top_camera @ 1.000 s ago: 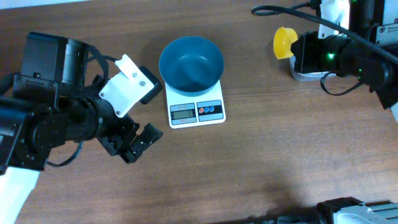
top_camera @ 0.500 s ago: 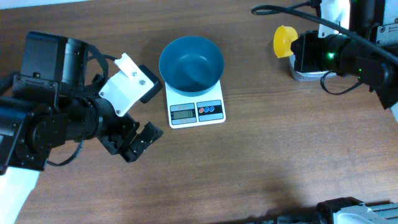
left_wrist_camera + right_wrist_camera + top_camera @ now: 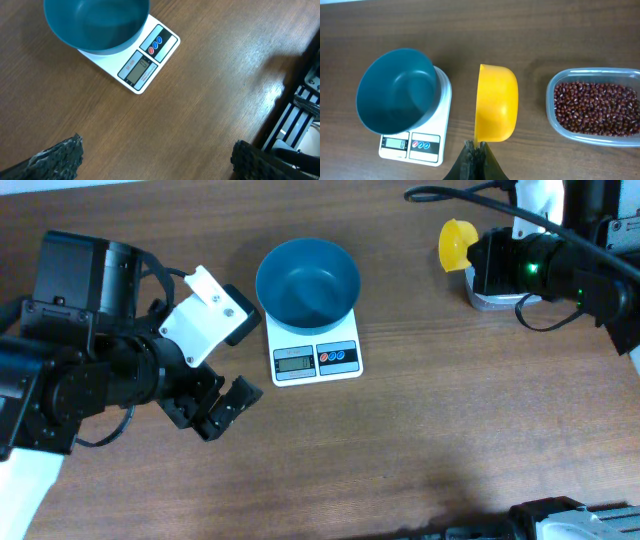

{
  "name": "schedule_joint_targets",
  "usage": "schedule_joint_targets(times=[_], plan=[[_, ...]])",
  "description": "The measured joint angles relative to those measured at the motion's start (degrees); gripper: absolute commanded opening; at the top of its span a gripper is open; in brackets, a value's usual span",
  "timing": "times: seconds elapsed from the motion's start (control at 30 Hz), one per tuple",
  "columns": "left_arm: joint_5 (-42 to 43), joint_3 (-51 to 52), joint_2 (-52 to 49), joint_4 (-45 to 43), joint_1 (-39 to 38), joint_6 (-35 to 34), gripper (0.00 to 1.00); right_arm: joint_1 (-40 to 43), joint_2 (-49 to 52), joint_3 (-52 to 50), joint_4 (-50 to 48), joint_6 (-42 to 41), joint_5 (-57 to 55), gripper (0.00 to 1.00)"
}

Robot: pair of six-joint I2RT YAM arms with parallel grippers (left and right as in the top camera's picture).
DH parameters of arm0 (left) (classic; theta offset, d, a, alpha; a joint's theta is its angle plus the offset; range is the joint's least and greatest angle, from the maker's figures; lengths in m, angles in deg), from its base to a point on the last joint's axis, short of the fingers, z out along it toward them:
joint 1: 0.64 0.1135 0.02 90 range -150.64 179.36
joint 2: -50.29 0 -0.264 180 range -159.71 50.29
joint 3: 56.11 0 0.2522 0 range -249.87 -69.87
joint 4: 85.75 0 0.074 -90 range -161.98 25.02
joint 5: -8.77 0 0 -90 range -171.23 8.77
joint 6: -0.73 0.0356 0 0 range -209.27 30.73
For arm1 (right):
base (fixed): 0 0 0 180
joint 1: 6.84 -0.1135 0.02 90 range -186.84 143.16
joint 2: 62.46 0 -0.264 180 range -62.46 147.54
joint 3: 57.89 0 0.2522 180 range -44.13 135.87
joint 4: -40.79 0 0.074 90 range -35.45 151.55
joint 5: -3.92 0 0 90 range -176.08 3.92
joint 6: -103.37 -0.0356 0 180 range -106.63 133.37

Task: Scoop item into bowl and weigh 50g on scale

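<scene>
1. Hovering at the left of the overhead view, the left gripper [image 3: 218, 408] has its jaws spread wide with nothing between them. In its own wrist view the two dark fingertips [image 3: 60, 157] sit at the bottom corners of the frame, over bare wood.
2. Near the centre, the bowl [image 3: 307, 280] stands upright on the scale [image 3: 315, 360], its blue floor in full view. It covers the rear of the scale and overhangs its sides, while the grey display and the red and blue buttons stay uncovered at the front. The digits are too small to read.
3. Right of the bowl in the right wrist view, the yellow scoop [image 3: 496, 110] is turned on edge. Its rounded back faces the camera, so its inside is hidden.
4. The right gripper [image 3: 476, 150] has its jaws pinched tight on the scoop's thin lower end, at the bottom middle of that frame.
5. Farthest right, the beans [image 3: 595, 107] lie in a loose heap inside the clear tub [image 3: 551, 107], which rests on the table [image 3: 450, 430], well apart from the scale.
</scene>
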Motion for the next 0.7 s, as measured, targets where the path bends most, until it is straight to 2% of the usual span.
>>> schedule_joint_targets(times=[0.23, 0.43, 0.7], plan=[[0.00, 0.00, 0.00, 0.00, 0.00, 0.00, 0.98, 0.00, 0.00, 0.20, 1.97, 2.21, -0.04, 0.04], [0.00, 0.00, 0.00, -0.02, 0.00, 0.02, 0.98, 0.00, 0.00, 0.20, 2.86, 4.48, -9.11, 0.04], [0.00, 0.00, 0.00, -0.02, 0.00, 0.00, 0.98, 0.00, 0.00, 0.20, 3.30, -3.39, -19.56, 0.04]])
